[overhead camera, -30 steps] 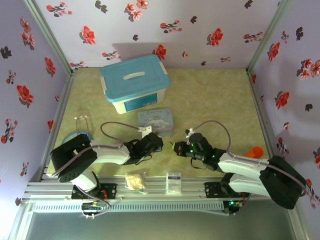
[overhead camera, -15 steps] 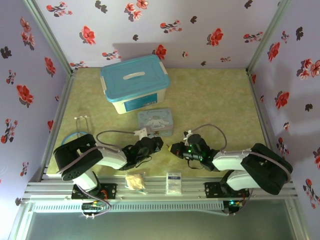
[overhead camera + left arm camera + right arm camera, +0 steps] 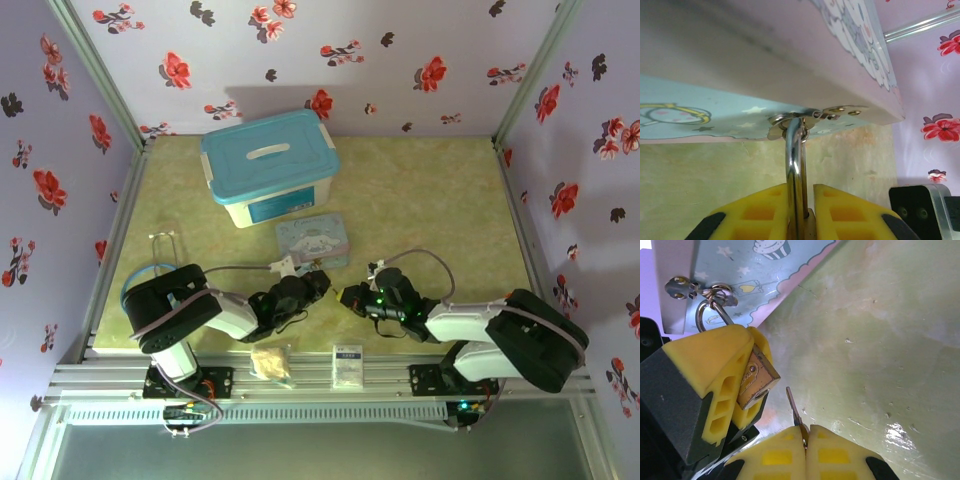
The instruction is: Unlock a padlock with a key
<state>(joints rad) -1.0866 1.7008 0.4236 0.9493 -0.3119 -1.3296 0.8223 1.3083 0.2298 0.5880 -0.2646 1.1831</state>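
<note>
**Grippers, 2.**
- The left gripper [image 3: 805, 202] has its yellow pads clamped on the padlock.
- The right gripper [image 3: 806, 432] has its pads pinched together on the key.

**Padlock, 1.** The padlock [image 3: 757, 380] has a brass body and sits between the left gripper's pads. Its keyway end faces the right gripper. The silver shackle runs forward from the left fingertips and passes through the hasp ring [image 3: 790, 121].

**Key, 1.** The key [image 3: 794, 410] is thin and grey. Its blade sticks out past the right fingertips and its tip lies just beside the padlock body, with a small gap showing.

**Tin, 1.** The tin [image 3: 312, 243] is pastel, lidded and shut, and lies just beyond the left fingertips. It carries a cartoon character, stars and a cupcake print. The script lettering on its lid reads 'Cinnamoroll' and its contents are hidden.

**Storage box, 1.** The storage box [image 3: 268, 165] is white with a blue lid, which is on. It stands well beyond both grippers, on the left gripper's side. Its front label is too small to read and its contents are hidden.

**Card packet, 1.** The card packet [image 3: 348, 366] is white and lies behind the right gripper on the near rail. Its print is illegible.

**Crumpled beige item, 1.** The crumpled beige item [image 3: 271, 362] lies behind the left gripper, beside the packet.

**Table, 1.** The table [image 3: 430, 200] is yellow-green.
</note>
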